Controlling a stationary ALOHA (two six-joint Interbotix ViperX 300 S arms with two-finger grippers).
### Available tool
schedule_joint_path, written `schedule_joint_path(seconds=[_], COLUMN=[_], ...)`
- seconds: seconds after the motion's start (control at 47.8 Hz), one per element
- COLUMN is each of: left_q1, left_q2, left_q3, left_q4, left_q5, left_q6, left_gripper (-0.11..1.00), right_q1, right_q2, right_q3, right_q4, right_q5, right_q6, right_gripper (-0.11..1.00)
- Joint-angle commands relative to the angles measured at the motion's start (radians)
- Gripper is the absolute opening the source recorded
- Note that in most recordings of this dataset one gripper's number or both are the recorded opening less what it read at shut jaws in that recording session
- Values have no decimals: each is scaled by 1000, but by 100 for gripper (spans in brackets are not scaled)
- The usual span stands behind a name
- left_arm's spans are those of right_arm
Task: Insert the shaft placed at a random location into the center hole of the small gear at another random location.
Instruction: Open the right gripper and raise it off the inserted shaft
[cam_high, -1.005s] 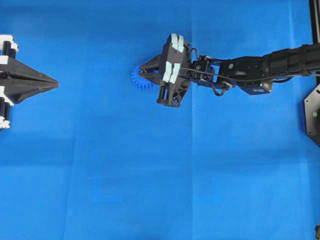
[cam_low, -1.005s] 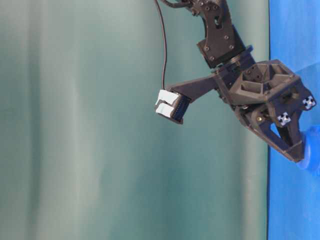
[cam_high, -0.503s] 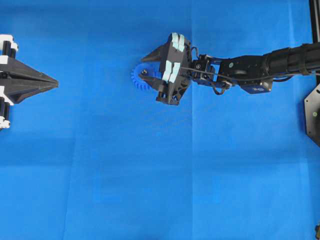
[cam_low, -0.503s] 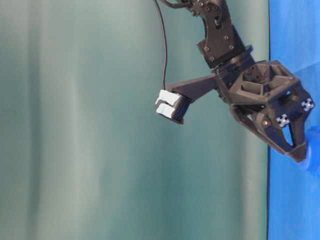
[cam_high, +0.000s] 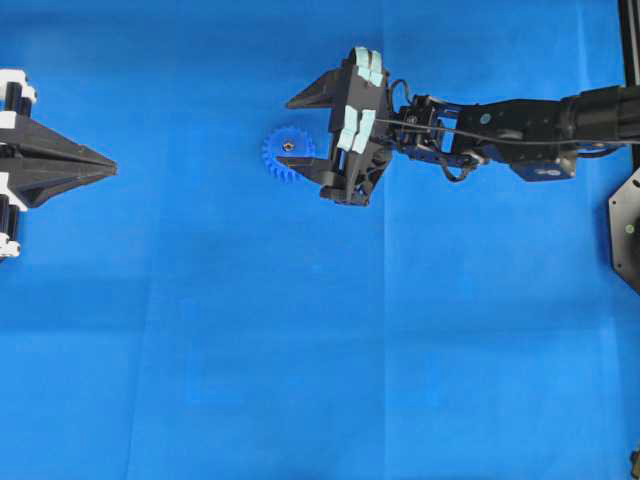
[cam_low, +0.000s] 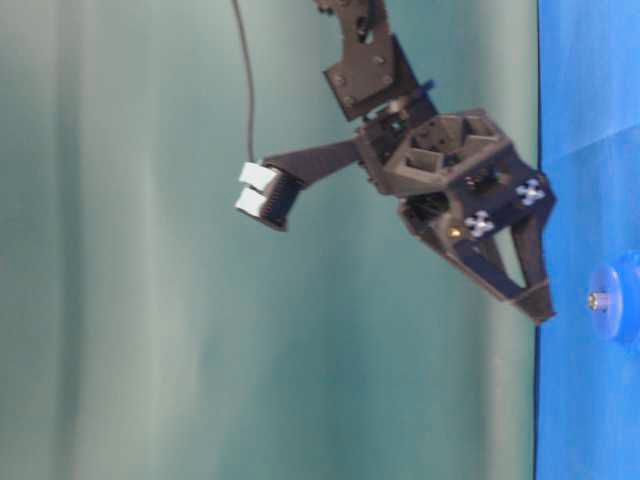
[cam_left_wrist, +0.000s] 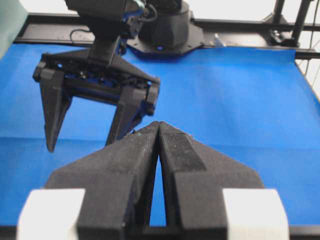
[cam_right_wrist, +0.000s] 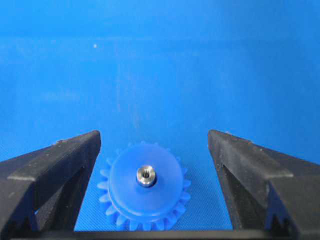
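The small blue gear lies flat on the blue mat. The silvery shaft stands upright in its hub and fills the center hole, which is hidden. Both also show in the right wrist view, gear and shaft, and in the table-level view, gear and shaft. My right gripper is open wide and empty, raised above the gear with a finger on either side. My left gripper is shut and empty at the far left edge.
The blue mat covers the whole table. The right arm reaches in from the right edge. A black frame rail runs along the far side in the left wrist view.
My right gripper has opened, let go of the shaft in the gear's hub, and lifted up. The left arm has not moved.
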Motion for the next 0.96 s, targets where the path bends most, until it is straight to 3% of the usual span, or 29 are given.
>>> schedule_joint_path(seconds=[0.0,0.942], left_q1=[2,2], left_q2=[5,5], left_q3=[-12,-12], left_q4=[0,0], left_q5=[-5,-5], left_q6=[0,0], left_gripper=[0,0], right_q1=[3,3], right_q2=[-51,-60], right_q3=[-6,0], right_q4=[2,2], right_q5=[8,11], right_q6=[2,8], right_gripper=[80,80])
